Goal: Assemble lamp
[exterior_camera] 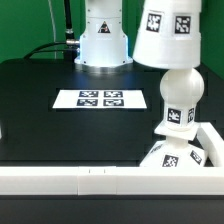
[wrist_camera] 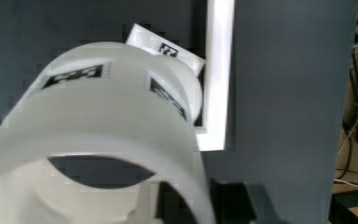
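- The black table [exterior_camera: 40,110] carries the marker board [exterior_camera: 100,99], flat near its middle, with a white rail [exterior_camera: 90,181] along the near edge.
- The shade [exterior_camera: 167,35] hangs tilted in the air, just above the bulb; the wrist view shows it [wrist_camera: 105,130] filling much of the left half.
- The bulb [exterior_camera: 178,95] stands upright on the base [exterior_camera: 172,155], by the rail corner.
- The gripper's fingers are nearly closed, holding the shade.
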You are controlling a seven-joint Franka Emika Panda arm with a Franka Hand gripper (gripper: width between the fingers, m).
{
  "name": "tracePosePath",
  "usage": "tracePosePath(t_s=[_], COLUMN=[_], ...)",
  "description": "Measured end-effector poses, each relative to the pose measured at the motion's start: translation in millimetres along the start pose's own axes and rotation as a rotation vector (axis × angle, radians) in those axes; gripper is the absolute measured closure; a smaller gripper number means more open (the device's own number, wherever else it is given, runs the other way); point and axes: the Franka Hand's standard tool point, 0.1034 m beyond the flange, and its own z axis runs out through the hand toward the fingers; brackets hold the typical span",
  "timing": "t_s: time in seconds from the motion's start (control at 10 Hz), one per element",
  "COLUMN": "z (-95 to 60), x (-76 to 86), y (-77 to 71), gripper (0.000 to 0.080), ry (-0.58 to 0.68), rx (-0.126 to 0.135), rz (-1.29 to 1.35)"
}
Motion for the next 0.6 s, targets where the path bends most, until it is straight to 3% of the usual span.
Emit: tracePosePath(t_s=[0.2,0.6], z=[23.3,58.1], x=[5.7,5.0], y=[-15.3,-19.9], gripper=[0.0755,0.0755], ry=[-0.010,-0.014], rx=[0.000,-0.004], rz=[-0.008,-0.018])
